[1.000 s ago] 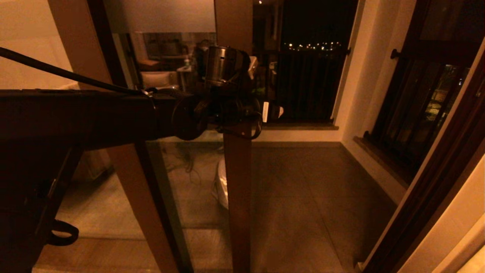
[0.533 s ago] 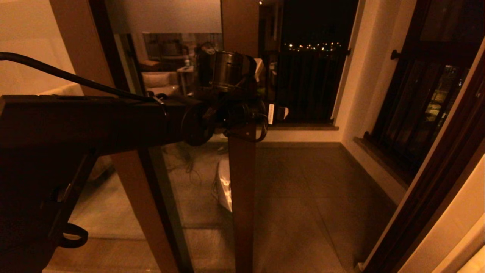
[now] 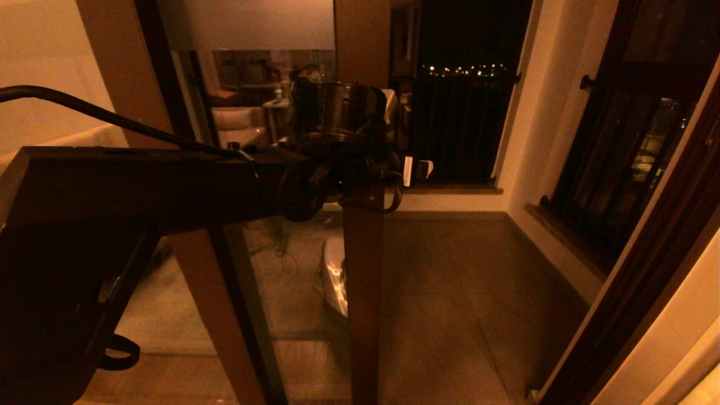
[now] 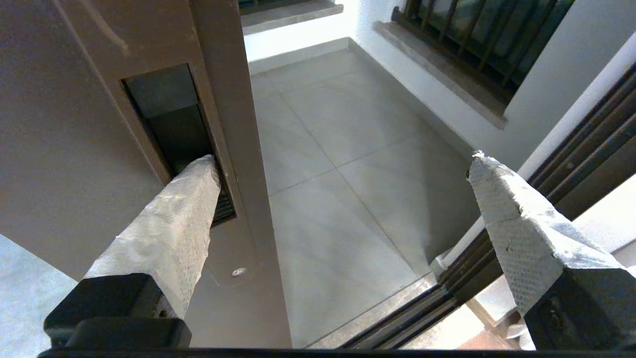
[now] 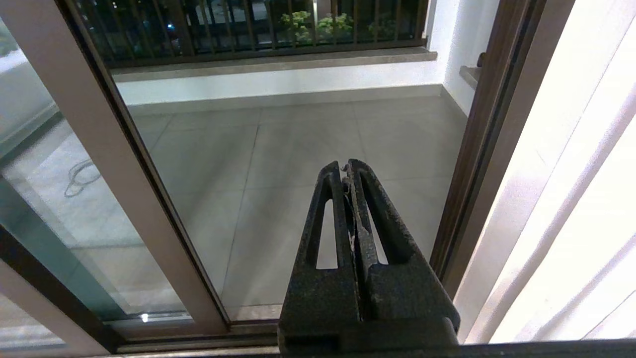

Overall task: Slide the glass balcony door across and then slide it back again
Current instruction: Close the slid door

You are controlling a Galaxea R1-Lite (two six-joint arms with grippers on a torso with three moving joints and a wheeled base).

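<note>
While my left gripper point(image 4: 343, 164) stands spread wide at the glass balcony door point(image 3: 360, 270), one taped finger point(image 4: 169, 223) has its tip inside the recessed lock plate point(image 4: 169, 134) on the stile and the other hangs free over the balcony floor point(image 4: 348, 149). Door sits partway across the opening, its stile upright mid-doorway, the far jamb point(image 3: 647, 270) well apart. I judge it heavy, rigid, rolling on its floor track point(image 4: 427, 308); glass is slick and breakable, so I'd bear on the wooden stile or hook the recess, never the pane. Right gripper point(image 5: 348, 171) parked low by the threshold, fingers pressed together, empty.
</note>
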